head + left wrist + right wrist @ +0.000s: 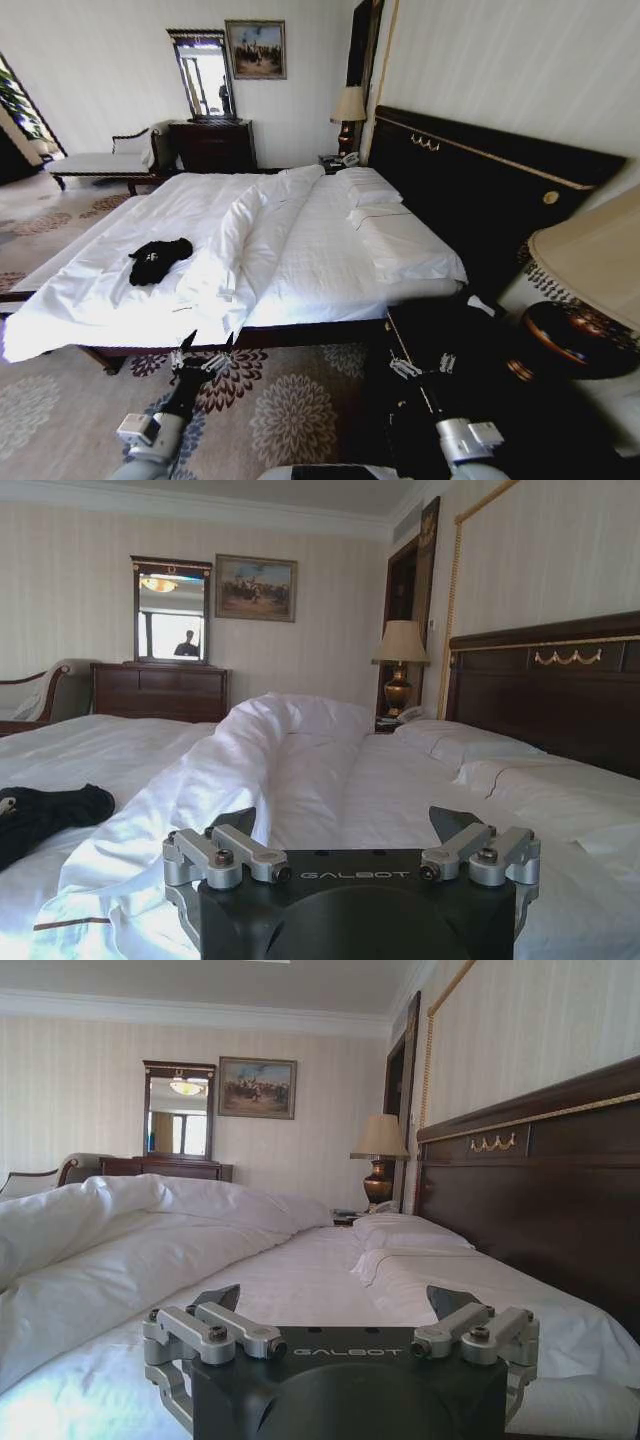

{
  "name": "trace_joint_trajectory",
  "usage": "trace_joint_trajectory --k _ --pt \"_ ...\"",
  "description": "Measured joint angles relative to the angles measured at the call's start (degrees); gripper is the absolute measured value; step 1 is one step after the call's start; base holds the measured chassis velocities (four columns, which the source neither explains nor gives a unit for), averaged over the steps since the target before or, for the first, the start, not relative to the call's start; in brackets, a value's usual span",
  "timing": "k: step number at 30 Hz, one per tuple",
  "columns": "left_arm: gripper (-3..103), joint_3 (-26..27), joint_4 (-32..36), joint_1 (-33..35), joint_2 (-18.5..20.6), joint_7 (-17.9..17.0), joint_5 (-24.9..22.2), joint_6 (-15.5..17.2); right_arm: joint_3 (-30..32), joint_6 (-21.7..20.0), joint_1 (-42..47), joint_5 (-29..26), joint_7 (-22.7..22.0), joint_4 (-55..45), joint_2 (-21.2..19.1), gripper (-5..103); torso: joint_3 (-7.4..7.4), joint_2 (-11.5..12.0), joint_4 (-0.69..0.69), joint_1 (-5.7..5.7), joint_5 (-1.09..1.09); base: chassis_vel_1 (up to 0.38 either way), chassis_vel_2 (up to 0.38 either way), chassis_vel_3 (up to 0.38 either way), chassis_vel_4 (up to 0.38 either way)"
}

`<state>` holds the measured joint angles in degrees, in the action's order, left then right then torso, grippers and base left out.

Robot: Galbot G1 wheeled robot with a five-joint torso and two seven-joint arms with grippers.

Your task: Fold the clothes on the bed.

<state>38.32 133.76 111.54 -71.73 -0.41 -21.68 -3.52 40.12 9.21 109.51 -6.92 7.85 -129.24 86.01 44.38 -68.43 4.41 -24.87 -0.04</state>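
Robot stood off the side of the bed [330,270], both arms low over the carpet, short of the mattress edge. Judged: a staging pose, nothing reached for yet.

The clothes [158,259], a black T-shirt, lay crumpled on the white sheet on the robot's left half of the bed, beside the long rolled ridge of duvet [240,240]. White lettering barely legible.

Left gripper [200,352] hovered just before the bed frame, jaws spread wide, empty. The shirt lay beyond and to the left of them, well apart; in the left wrist view it sat off to one side [45,815], not between the jaws.

Right gripper [421,366] hung near the dark nightstand [430,325], jaws likewise wide and empty, farther from the shirt, pointing along the pillows [410,1235].
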Motion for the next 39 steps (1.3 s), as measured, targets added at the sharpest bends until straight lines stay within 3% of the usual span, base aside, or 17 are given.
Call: trace_joint_trajectory --k 39 --pt "98 -2.60 -0.63 -0.65 0.57 -0.39 1.80 0.45 -0.81 0.29 -0.25 1.19 -0.90 1.87 2.42 100 0.00 0.01 0.01 -0.01 0.00 -0.143 0.138 0.144 -0.135"
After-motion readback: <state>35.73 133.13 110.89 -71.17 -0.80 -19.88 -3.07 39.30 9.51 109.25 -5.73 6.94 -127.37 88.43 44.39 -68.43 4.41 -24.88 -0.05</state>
